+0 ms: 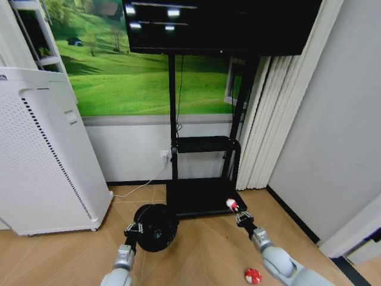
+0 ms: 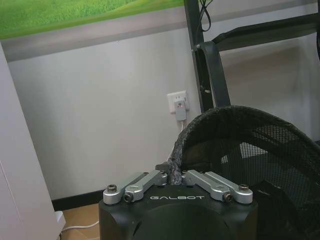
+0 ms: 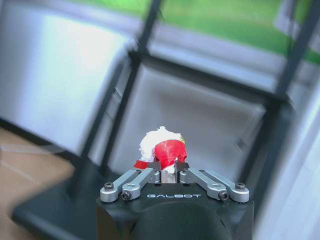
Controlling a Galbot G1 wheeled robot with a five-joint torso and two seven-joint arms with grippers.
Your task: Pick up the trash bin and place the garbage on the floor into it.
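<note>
Black round mesh trash bin (image 1: pixel 156 226), rim clamped by left gripper (image 1: pixel 133 229); right gripper (image 1: pixel 240 215), at 3 o'clock, pinches apparently crumpled red-and-white wrapper (image 1: pixel 231 205).

The head view looks forward and down from above onto the wooden floor (image 1: pixel 202 250), facing the black TV stand (image 1: pixel 202 149) and the wall behind it, with both arms reaching in from the lower edge. The left wrist view sits right behind the left gripper (image 2: pixel 172 176), very close, looking toward the wall socket (image 2: pixel 178 102) and the same stand's posts. The right wrist view sits just behind the right gripper (image 3: pixel 167 167), also facing that stand.
</note>
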